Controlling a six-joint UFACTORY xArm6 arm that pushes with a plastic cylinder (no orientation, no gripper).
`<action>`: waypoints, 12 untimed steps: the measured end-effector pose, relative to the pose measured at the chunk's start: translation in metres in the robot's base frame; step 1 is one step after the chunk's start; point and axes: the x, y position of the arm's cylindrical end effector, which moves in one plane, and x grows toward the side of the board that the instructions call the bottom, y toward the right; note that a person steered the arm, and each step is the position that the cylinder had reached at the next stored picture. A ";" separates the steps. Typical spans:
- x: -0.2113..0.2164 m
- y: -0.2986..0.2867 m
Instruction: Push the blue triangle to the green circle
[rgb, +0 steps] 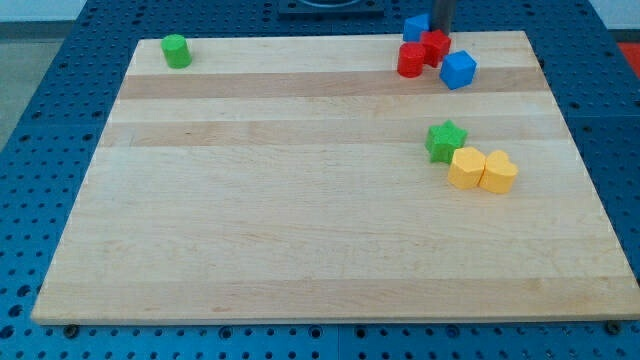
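The green circle (176, 50) stands at the board's top left corner. A blue block (415, 27), its shape unclear, sits at the board's top edge right of centre. My tip (441, 32) is just to its right, touching or nearly touching it, just behind a red block (436, 46). A second red block (411, 61) lies just below and to the left of the first. A second blue block (459, 70), cube-like, lies to the lower right of the red ones.
A green star (446, 140) sits right of the board's centre, with two yellow blocks, one (466, 168) and the other (498, 172), touching just below it. The wooden board (300, 220) lies on a blue perforated table (40, 120).
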 end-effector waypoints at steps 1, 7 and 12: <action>-0.001 -0.005; 0.009 -0.016; 0.028 -0.059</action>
